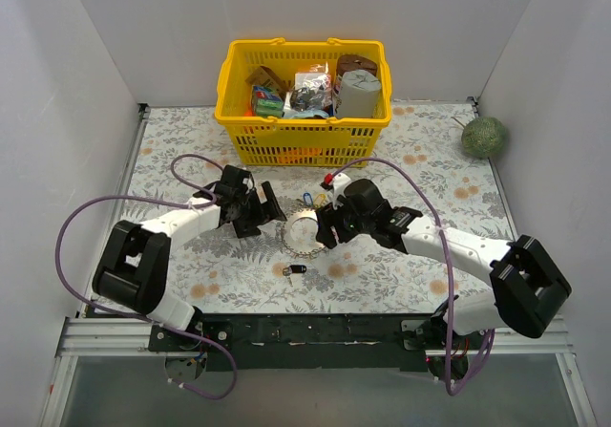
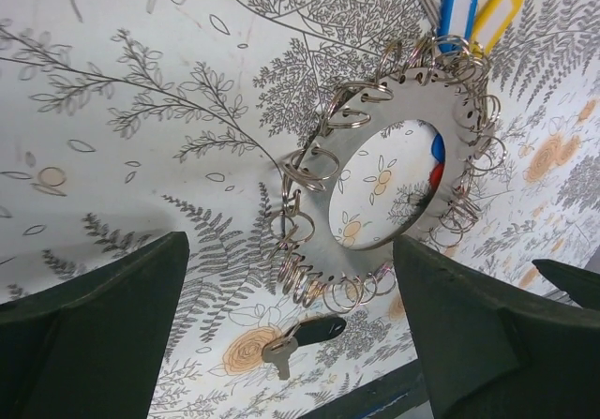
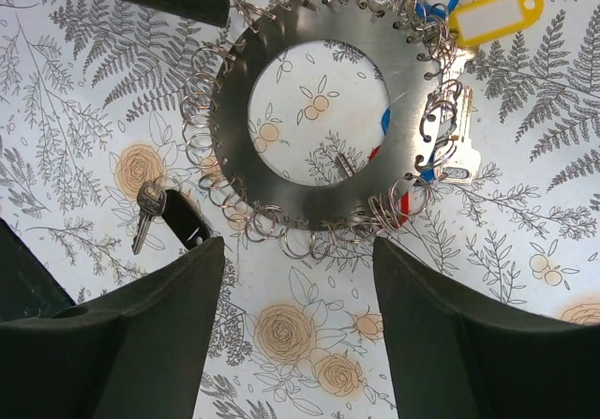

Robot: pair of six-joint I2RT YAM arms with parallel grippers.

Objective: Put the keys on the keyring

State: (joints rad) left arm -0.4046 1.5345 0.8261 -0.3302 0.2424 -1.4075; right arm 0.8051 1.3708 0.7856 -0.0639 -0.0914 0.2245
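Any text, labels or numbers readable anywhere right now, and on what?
Nothing readable.
packets in the basket: print too small to read.
yellow tag, blue tag: inserts look blank.
keyring: no marking seen.

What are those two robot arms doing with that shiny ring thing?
They are trying to put keys on the keyring. The left gripper and the right gripper hover open on either side of it, holding nothing. The keyring lies on the table. One black key lies loose beside it, not yet on.
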